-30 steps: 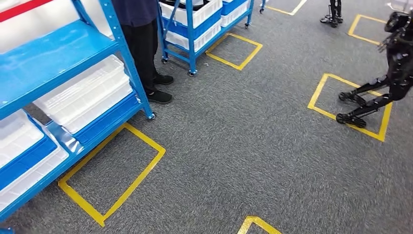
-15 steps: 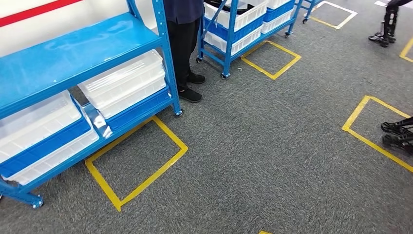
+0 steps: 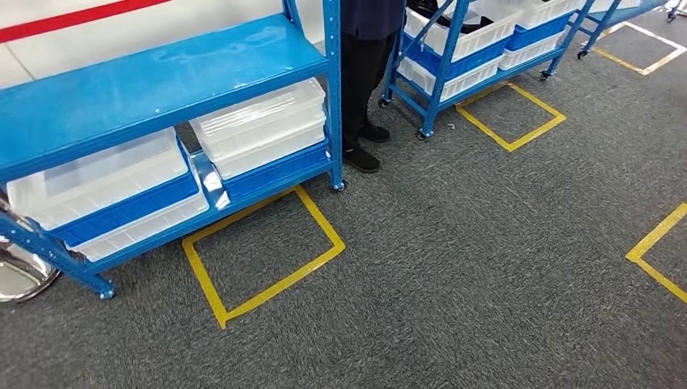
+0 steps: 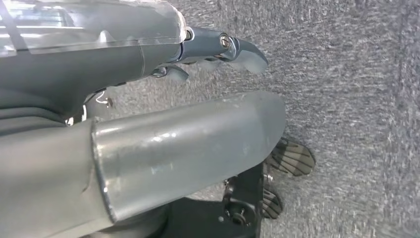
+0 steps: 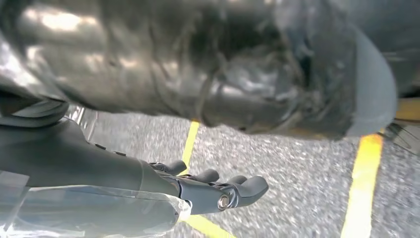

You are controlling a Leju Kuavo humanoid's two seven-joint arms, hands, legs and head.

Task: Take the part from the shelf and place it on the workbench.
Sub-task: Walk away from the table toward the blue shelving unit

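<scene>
Hanging over carpet, the left hand [image 4: 218, 49] and right hand [image 5: 218, 191] hold nothing, fingers loosely apart. Nearing the shelf [image 3: 162, 81] risks bumping the person [image 3: 364, 81] beside its post.

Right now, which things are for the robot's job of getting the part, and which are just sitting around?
For the job:
blue shelf
white bins on its lower level (no part visible in them)
left hand, holding nothing
right hand, holding nothing

Just around:
person standing by the shelf
second shelf cart
yellow floor square
</scene>
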